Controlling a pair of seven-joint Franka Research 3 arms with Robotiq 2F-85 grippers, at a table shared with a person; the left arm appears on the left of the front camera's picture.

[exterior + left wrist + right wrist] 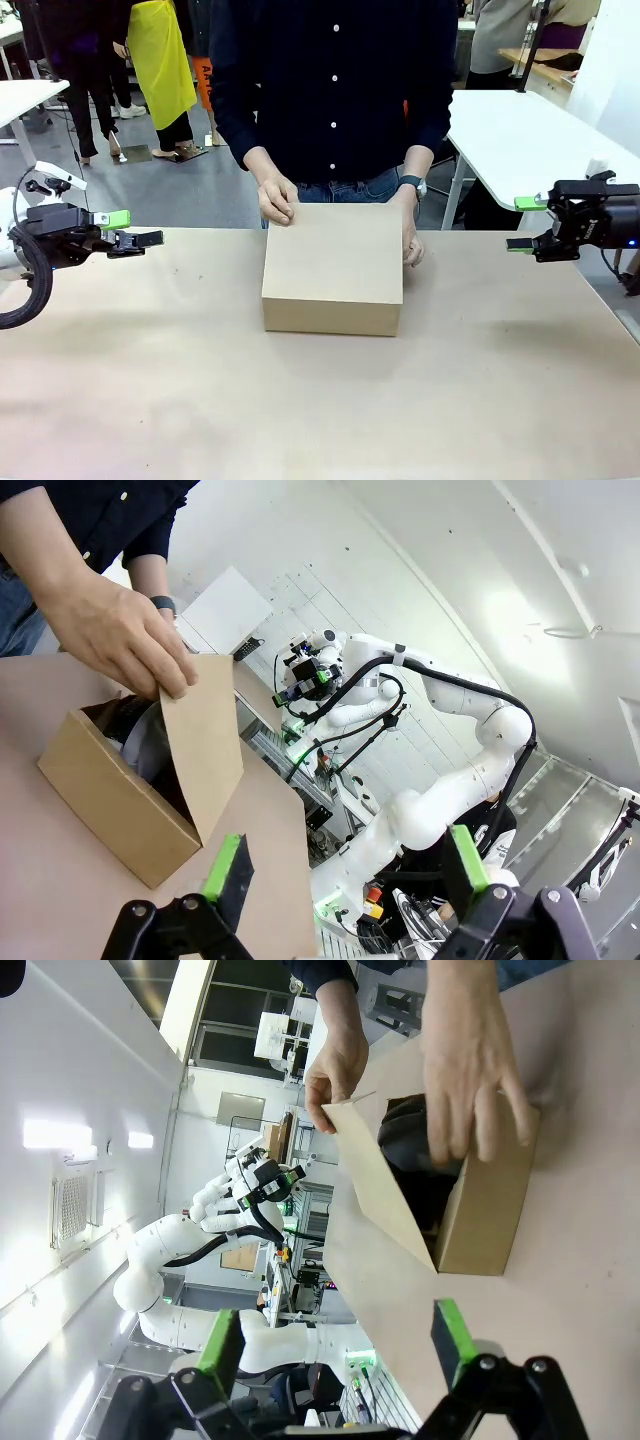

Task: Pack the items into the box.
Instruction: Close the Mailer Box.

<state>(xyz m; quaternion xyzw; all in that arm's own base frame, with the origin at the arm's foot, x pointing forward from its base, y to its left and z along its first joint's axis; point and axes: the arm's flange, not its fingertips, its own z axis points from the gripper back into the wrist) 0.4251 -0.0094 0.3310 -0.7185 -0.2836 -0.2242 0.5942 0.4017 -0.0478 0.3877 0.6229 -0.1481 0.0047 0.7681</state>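
Lid flap [335,250] hides box contents

No lettering, label, brand, number or sign can be read. The cardboard box [333,265] at the middle of the table [150,400] shows plain brown faces, and the dark things inside it, glimpsed under the half-raised lid in the wrist views, show no legible print.
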